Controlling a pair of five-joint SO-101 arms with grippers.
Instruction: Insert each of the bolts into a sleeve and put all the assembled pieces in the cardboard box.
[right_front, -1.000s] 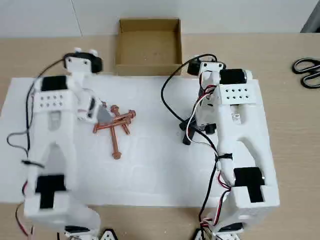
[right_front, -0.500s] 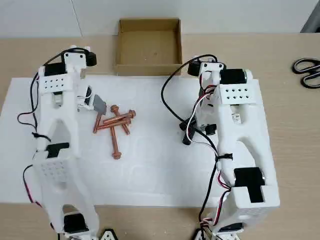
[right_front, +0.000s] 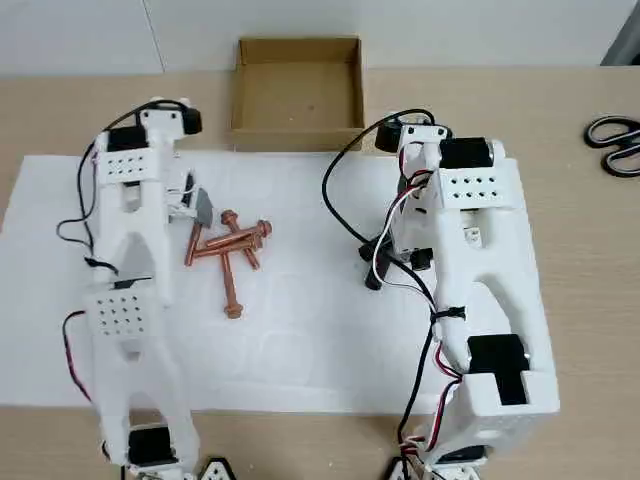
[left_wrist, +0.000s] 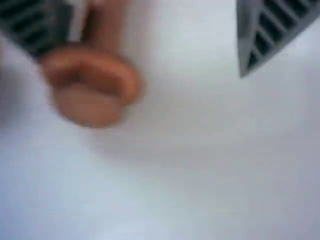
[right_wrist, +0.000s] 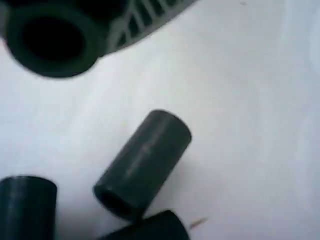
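High view: copper bolts (right_front: 232, 245) in loose pile on white sheet (right_front: 300, 340), centre-left of frame, below cardboard box (right_front: 297, 138). Two lie almost horizontal, heads to right. Third bolt (right_front: 233, 290) has vertical axis, head toward bottom edge. Left gripper (right_front: 196, 210) just left of pile, jaws spread, gripping nothing. Right gripper (right_front: 395, 255) right of centre; open or closed, cannot tell. Right wrist view: dark sleeve (right_wrist: 142, 165) lies on its side on sheet.
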